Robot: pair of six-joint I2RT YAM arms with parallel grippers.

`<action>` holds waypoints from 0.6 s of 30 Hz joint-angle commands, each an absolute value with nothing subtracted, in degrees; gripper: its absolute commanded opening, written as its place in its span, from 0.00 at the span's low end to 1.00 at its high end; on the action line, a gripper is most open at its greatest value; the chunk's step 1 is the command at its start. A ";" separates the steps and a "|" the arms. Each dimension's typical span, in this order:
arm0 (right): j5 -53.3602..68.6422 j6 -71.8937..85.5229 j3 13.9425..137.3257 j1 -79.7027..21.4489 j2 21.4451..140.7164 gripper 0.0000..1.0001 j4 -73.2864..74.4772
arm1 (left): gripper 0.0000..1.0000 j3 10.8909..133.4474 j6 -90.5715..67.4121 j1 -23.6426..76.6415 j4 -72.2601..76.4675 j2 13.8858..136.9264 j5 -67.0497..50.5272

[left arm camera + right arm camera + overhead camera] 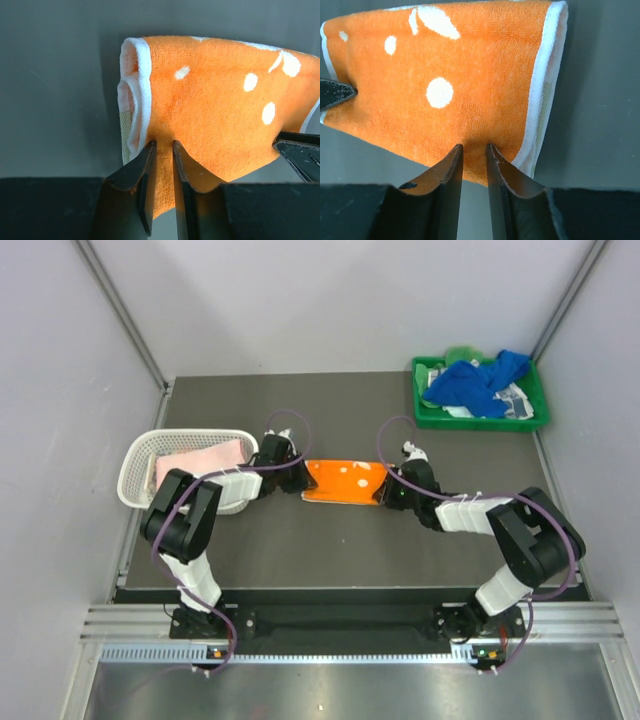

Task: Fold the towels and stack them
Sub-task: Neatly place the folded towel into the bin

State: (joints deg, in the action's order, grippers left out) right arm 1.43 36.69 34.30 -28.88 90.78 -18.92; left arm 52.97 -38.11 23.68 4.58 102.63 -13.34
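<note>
An orange towel with white spots and a white hem lies folded between my two grippers on the middle of the table. My left gripper is shut on its left end, and the left wrist view shows the cloth pinched between the jaws of the left gripper. My right gripper is shut on the right end, with the orange cloth clamped in the right gripper. A pink towel lies in the basket. A blue towel lies crumpled on patterned white ones in the tray.
The white perforated basket stands at the left, close behind my left arm. The green tray sits at the back right corner. Grey walls enclose the dark table on three sides.
</note>
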 commanded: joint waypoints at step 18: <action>1.41 36.30 31.55 -24.96 87.63 0.26 -15.47 | 0.64 61.00 -38.32 23.55 -14.77 99.92 -4.65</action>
